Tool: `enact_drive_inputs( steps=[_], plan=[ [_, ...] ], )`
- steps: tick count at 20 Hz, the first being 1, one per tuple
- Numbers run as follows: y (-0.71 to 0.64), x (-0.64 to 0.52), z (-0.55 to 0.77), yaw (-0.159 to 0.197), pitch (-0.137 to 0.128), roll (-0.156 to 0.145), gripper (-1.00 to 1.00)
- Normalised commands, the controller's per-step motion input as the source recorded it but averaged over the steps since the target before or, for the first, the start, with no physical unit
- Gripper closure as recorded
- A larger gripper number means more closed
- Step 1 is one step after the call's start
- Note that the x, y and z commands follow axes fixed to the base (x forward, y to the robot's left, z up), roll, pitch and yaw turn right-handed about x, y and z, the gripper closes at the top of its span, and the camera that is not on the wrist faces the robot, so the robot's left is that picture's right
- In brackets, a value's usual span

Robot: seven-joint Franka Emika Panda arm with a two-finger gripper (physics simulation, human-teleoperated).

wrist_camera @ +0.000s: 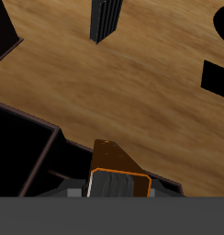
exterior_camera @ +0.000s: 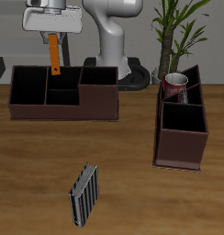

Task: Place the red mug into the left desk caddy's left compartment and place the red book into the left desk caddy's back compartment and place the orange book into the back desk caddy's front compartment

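A: Currently, tool (exterior_camera: pixel 53 39) state?
B: Clenched on the orange book (exterior_camera: pixel 55 57), hanging upright over the back desk caddy (exterior_camera: pixel 63 94).
A: Red mug (exterior_camera: pixel 175 85)?
B: Inside the left desk caddy (exterior_camera: pixel 182 128), its 12 o'clock end.

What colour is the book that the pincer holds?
Bright orange; the orange book shows best in the exterior view.

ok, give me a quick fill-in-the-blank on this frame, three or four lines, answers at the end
1. The gripper holds the ____ book above the back desk caddy.
2. The red mug sits inside the ____ desk caddy.
3. The book standing on the table near its front edge is ____-and-grey striped.

Answers: orange; left; black
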Motion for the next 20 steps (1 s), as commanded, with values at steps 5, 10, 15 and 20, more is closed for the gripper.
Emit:
enact_drive_inputs(
  steps=[5,10,15,20],
  plan=[
    [-0.15,-0.01,-0.14,0.269,0.004,0.048,1.00],
    [-0.03,-0.08,-0.04,0.190,-0.009,0.014,1.00],
    [0.06,-0.13,0.02,0.195,-0.020,0.003,1.00],
    [0.00,-0.03,-0.06,0.200,0.025,0.017,1.00]
  ],
)
